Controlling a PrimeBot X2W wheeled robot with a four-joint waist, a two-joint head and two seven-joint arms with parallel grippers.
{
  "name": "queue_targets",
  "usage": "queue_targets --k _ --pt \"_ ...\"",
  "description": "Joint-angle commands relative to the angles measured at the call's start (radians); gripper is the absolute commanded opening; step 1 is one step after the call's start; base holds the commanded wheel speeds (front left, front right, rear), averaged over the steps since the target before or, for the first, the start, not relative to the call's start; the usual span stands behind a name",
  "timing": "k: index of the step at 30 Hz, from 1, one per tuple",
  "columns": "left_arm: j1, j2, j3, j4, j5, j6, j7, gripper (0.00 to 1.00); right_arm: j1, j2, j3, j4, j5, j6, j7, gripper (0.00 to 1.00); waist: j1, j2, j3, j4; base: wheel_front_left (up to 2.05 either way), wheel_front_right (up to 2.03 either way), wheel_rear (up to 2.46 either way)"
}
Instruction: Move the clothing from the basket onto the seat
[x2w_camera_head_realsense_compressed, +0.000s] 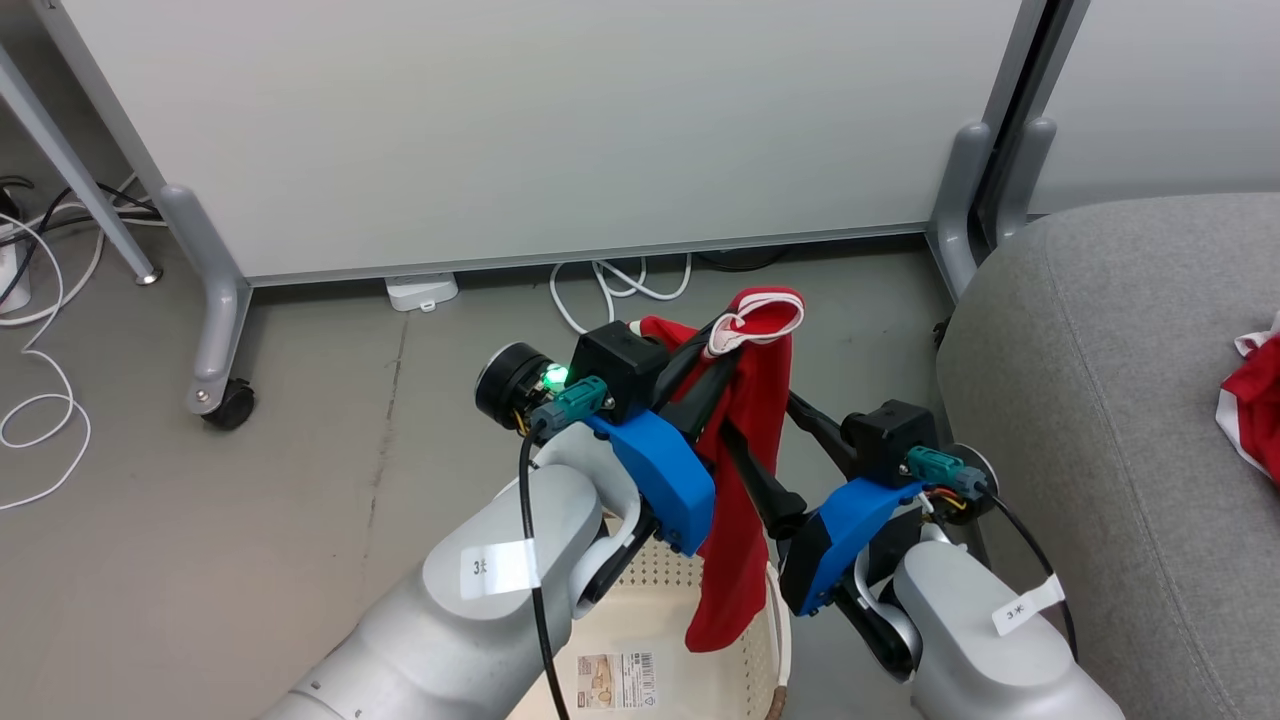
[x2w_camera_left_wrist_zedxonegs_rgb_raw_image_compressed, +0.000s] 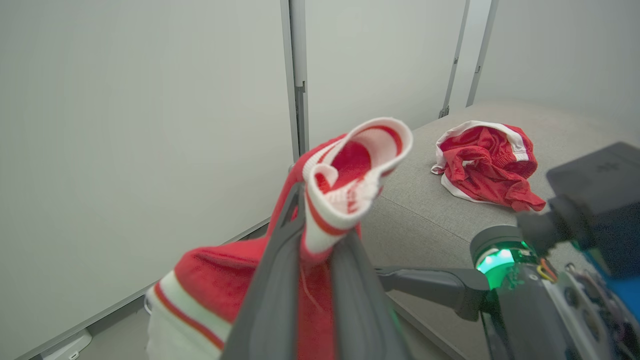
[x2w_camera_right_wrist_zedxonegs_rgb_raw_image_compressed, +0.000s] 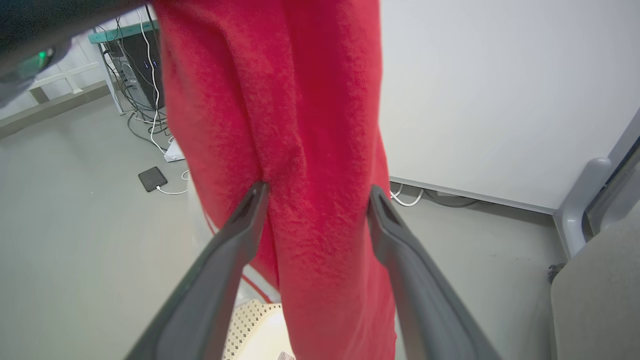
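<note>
White partition (x2w_camera_head_realsense_compressed: 550, 130), cables (x2w_camera_head_realsense_compressed: 610, 285), grey floor (x2w_camera_head_realsense_compressed: 300, 450) at top; hanging red garment (x2w_camera_head_realsense_compressed: 750, 450) pinched by left gripper (x2w_camera_left_wrist_zedxonegs_rgb_raw_image_compressed: 320, 220) above basket (x2w_camera_head_realsense_compressed: 660, 600), bottom centre; right gripper (x2w_camera_right_wrist_zedxonegs_rgb_raw_image_compressed: 315, 192) spread wide astride it; second garment (x2w_camera_left_wrist_zedxonegs_rgb_raw_image_compressed: 485, 165) laid on seat (x2w_camera_head_realsense_compressed: 1100, 400), right edge.

Grey forearms (x2w_camera_head_realsense_compressed: 470, 620) with white labels (x2w_camera_head_realsense_compressed: 497, 568), blue wrist brackets (x2w_camera_head_realsense_compressed: 663, 475), black cables (x2w_camera_head_realsense_compressed: 535, 590).

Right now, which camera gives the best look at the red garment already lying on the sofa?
Left wrist view: the crumpled garment lies whole on the sofa. Head view catches its red-and-white edge at the right border. Right wrist view faces the hanging garment and a sofa corner.
</note>
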Motion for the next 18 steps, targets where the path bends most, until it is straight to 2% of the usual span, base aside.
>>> queue_targets --k 1,18 --pt "-0.017 0.000 -0.005 -0.001 -0.003 0.005 -0.005 0.00 -0.027 0.001 0.012 0.009 0.019 0.000 -0.010 1.00 -0.0001 0.0000 0.001 0.003 0.00 0.00 0.00" --pt "-0.015 0.000 -0.039 -0.009 -0.027 0.009 -0.005 0.00 -0.125 0.002 0.104 0.143 0.090 0.000 -0.032 1.00 -0.0001 0.0000 0.002 0.016 0.00 0.00 0.00"
